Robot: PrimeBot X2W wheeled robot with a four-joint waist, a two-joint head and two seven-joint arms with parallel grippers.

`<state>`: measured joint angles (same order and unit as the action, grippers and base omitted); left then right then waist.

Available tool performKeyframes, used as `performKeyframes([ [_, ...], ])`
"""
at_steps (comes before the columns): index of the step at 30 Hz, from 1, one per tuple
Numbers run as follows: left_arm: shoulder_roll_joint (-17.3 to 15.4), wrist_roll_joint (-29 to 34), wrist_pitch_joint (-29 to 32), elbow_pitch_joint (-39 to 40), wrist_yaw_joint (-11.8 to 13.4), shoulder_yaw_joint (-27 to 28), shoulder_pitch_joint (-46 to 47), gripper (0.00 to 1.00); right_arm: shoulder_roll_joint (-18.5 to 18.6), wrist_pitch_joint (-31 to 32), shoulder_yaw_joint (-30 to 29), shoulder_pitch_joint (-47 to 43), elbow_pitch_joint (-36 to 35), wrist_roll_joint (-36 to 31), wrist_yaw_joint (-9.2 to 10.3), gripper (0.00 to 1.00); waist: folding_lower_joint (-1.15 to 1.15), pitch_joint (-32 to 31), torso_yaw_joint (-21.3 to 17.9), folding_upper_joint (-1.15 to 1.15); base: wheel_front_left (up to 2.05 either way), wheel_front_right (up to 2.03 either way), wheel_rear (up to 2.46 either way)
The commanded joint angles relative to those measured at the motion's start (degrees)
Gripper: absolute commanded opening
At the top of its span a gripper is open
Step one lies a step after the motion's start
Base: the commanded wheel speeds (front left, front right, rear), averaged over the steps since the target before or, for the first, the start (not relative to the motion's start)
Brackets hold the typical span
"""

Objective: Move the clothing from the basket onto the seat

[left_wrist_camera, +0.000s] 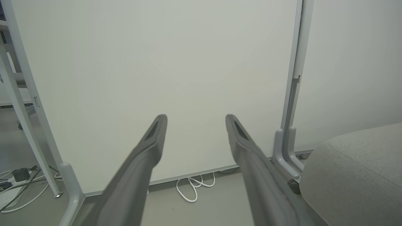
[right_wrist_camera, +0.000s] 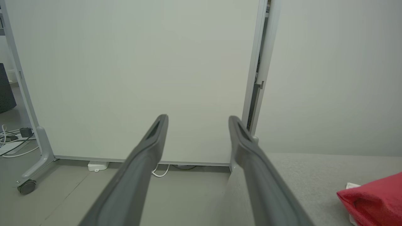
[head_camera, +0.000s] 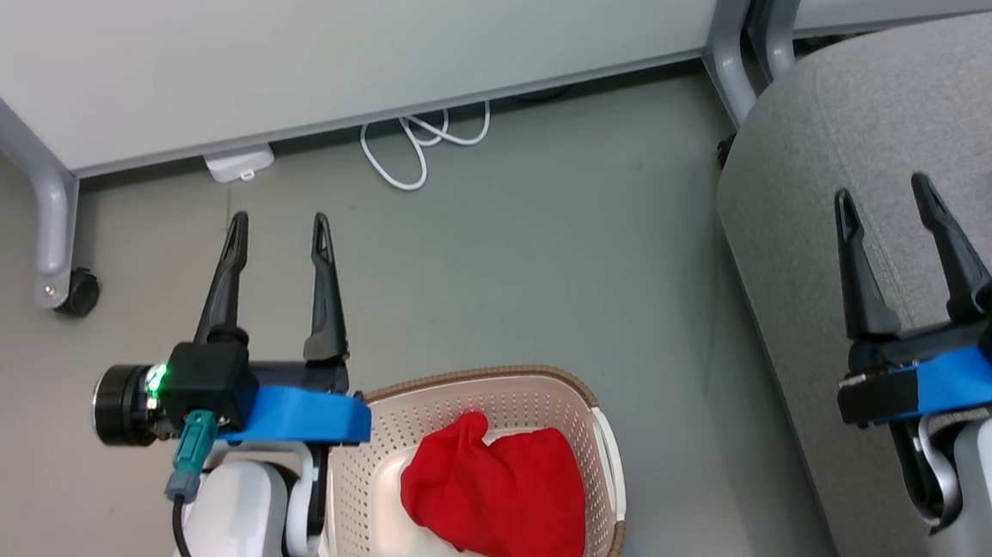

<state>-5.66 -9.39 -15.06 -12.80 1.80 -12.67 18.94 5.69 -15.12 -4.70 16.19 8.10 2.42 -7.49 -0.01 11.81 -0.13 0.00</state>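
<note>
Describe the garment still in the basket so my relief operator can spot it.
Find the grey seat on the right; beside it on the floor stands the cream perforated basket. The crumpled red garment lies inside it, unlike the red piece on the seat.

Cropped at bottom edge, behind left jaws: basket [head_camera: 485, 374] and red clothing [head_camera: 500, 493]. Cropped right of right jaws: another red garment [right_wrist_camera: 373, 201].

Black fingers [head_camera: 322, 289], blue brackets [head_camera: 298, 415], white forearms [head_camera: 228, 536].
</note>
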Motion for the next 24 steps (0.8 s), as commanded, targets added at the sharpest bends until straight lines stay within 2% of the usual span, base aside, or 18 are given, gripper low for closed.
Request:
performKeyframes([
  [1, 0.1, 0.4, -0.2, 0.3, -0.2, 0.5, -0.8, 1.0, -0.1, 0.0, -0.4, -1.2, 0.1, 0.3, -0.01, 1.0, 0.01, -0.9, 0.2, 0.0, 0.0, 0.0, 0.0],
  [13, 1.4, 2.7, -0.2, -0.1, -3.2, 5.2, -8.6, 1.0, -1.9, 0.0, -2.7, -8.5, 1.4, 1.0, -0.01, 1.0, 0.01, -5.1, 0.0, 0.0, 0.0, 0.0, 0.0],
  [24, 2.4, 3.5, -0.2, -0.6, -4.6, 6.5, -11.6, 1.0, -2.7, 0.0, -2.5, -11.5, 2.6, 1.8, -0.01, 1.0, 0.01, -6.8, 0.5, 0.0, 0.0, 0.0, 0.0],
])
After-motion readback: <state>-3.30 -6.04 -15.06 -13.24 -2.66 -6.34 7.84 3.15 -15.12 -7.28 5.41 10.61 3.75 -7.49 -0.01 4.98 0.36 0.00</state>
